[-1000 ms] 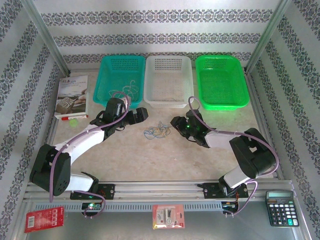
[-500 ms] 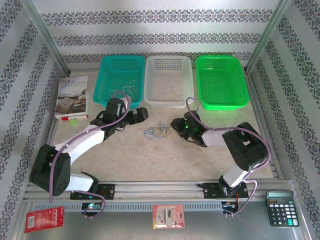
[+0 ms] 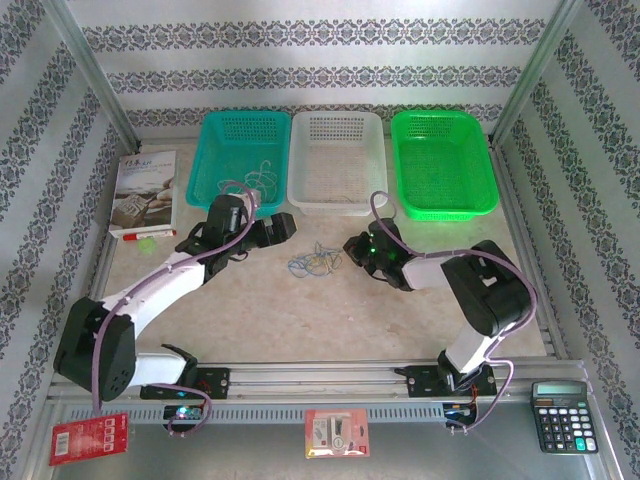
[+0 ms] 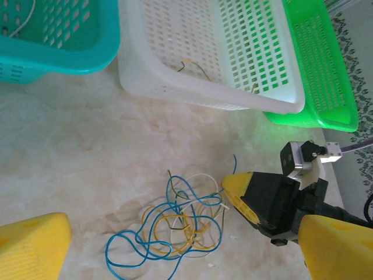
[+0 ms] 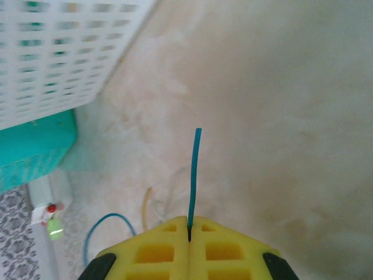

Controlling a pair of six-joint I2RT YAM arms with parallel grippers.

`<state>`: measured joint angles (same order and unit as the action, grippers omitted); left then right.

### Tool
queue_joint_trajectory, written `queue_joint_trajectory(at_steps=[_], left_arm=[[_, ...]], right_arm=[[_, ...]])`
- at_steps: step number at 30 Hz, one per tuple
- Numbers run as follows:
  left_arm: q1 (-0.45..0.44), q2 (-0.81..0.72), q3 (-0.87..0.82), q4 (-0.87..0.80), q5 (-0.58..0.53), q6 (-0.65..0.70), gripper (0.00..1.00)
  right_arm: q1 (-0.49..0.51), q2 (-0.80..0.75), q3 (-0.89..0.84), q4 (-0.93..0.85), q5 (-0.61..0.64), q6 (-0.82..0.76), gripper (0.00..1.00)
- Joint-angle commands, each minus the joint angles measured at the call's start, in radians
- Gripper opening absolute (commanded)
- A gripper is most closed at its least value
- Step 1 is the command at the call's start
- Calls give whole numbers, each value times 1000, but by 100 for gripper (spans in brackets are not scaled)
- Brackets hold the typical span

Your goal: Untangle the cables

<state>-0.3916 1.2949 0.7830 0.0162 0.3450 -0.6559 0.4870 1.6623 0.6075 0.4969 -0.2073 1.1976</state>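
The cables [image 3: 315, 263] lie as a tangle of blue, yellow and white loops [image 4: 175, 224] on the table between both arms. At the tangle's right edge my right gripper [image 3: 352, 245] is shut on the blue cable [image 5: 194, 175]. That cable's free end sticks straight out past the closed yellow fingertips [image 5: 157, 245]. The same right gripper [image 4: 233, 189] shows in the left wrist view, touching the tangle. My left gripper [image 3: 282, 228] is open just left of the tangle, above it, with nothing between its fingers [image 4: 35, 245].
Three baskets stand at the back: teal [image 3: 245, 150] with a thin wire [image 3: 262, 178] in it, white [image 3: 337, 160] with a wire [image 4: 195, 67] inside, and green [image 3: 443, 160]. A book [image 3: 145, 190] lies at the left, a calculator [image 3: 563, 415] at the near right.
My right gripper's jaws have closed on the blue cable's end at the tangle's right edge. The right arm's elbow moved left. The left arm has barely moved.
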Motion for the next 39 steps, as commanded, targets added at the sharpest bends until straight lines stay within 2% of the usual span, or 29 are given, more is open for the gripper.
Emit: queue_joint_trajectory(at_steps=[1,6,13,23,33,36,39], left_arm=[[-10,-44,0,30,21,46,100],[-10,-70,-13,57,72,98,100],[-11,-65,-47,134,148,168,100],[-63,-27,-132,318,152,223,100],[-124,104,-123,440,139,231,100],[-139,146,-132,480,119,224,97],[-146,193,-152,535,109,206,88]], right_arm=[[19,-115,47,-45,-16,-113,0],[78,-251,118,-188,-6,-273,0],[139,-353,226,-292,-20,-391,0],[181,-415,288,-313,-23,-388,0],[196,-447,305,-292,-18,-352,0],[200,-453,313,-273,-25,-333,0],[200,-454,327,-246,-42,-307,0]])
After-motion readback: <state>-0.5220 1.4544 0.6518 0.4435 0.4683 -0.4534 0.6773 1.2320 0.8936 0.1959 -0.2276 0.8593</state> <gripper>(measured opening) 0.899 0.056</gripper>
